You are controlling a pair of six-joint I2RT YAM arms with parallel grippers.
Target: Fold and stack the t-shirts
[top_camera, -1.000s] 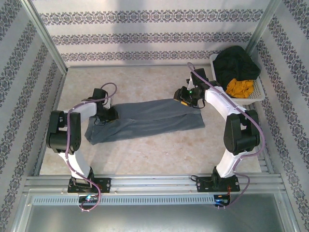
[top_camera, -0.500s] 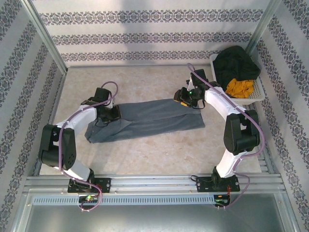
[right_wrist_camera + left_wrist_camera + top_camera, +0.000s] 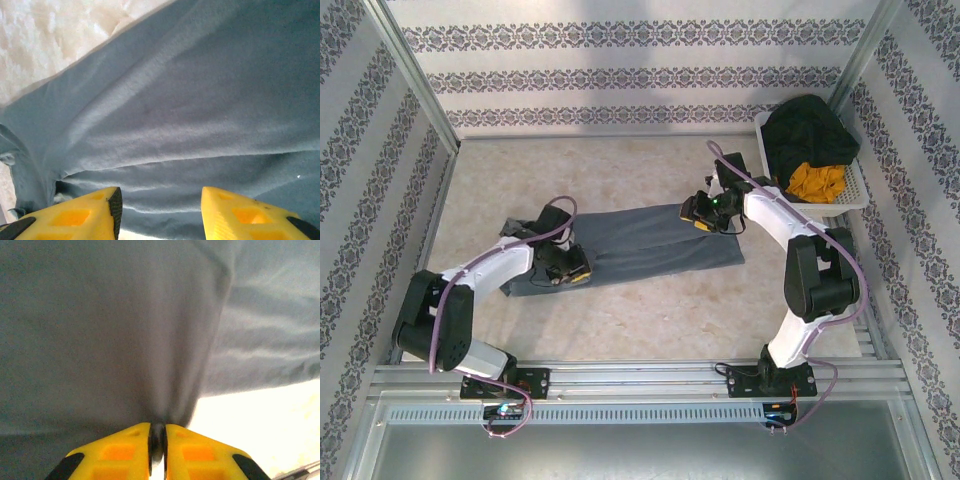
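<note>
The slate blue-grey t-shirt (image 3: 650, 240) lies as a long narrow band across the middle of the table. My left gripper (image 3: 573, 268) sits low over the shirt's left part, its yellow fingers (image 3: 120, 450) shut on a pinch of the cloth (image 3: 100, 330), which fans out from the tips. Over the shirt's right end, my right gripper (image 3: 700, 214) is open. In the right wrist view its fingers (image 3: 95, 210) stand wide apart just above the wrinkled cloth (image 3: 190, 100) with nothing between them.
A white basket (image 3: 850, 195) at the back right holds a dark garment (image 3: 808, 135) and an orange one (image 3: 817, 180). Patterned walls close in the table on three sides. Bare tabletop (image 3: 650, 320) runs between the shirt and the arm bases.
My left gripper has travelled right and a little nearer, dragging the shirt's left end over itself, so the band is shorter on the left. The right gripper shifted slightly nearer.
</note>
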